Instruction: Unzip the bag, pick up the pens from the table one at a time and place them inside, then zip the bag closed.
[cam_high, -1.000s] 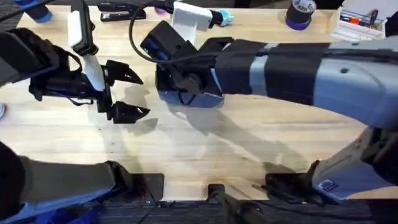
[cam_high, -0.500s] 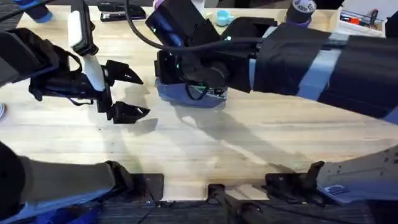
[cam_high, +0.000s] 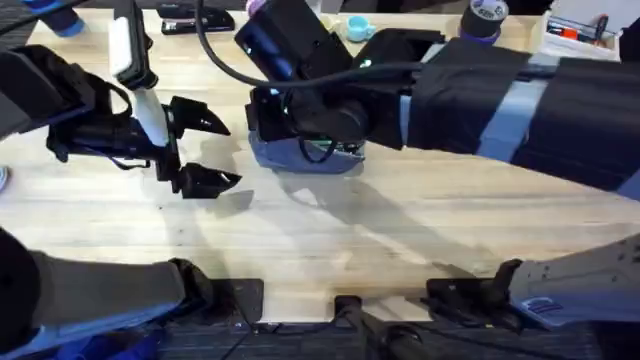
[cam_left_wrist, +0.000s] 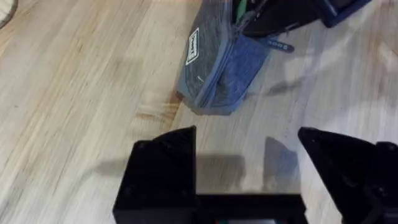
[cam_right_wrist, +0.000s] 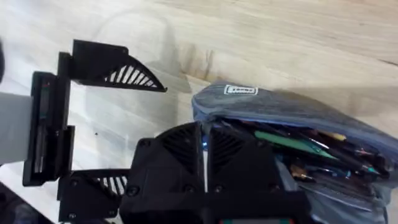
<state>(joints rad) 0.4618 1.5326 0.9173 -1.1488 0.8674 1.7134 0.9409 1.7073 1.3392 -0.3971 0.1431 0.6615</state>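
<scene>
The grey-blue bag (cam_high: 298, 158) lies on the table (cam_high: 400, 230) behind the middle, its zipper open. Several pens (cam_right_wrist: 292, 144) lie packed inside, a green one (cam_left_wrist: 236, 7) among them. My right gripper (cam_high: 315, 140) reaches across and hovers above the bag's open top, fingers pressed shut (cam_right_wrist: 204, 134). Whether they pinch anything is hidden. A zipper pull cord (cam_left_wrist: 280, 45) hangs loose at the bag's end. My left gripper (cam_high: 215, 152) hovers open just left of the bag (cam_left_wrist: 217, 68), holding nothing (cam_left_wrist: 249, 140). Its fingers (cam_right_wrist: 118, 71) stand beside the bag's labelled end.
At the table's far edge are a black stapler (cam_high: 190, 20), a teal object (cam_high: 357, 28), a purple tape roll (cam_high: 483, 20) and a white organiser (cam_high: 575, 35) with red markers. Bare wood lies in front of the bag.
The right arm rose toward the camera and its wrist turned a little above the bag a second ago; since then it has barely moved. The left arm and the bag stayed put.
</scene>
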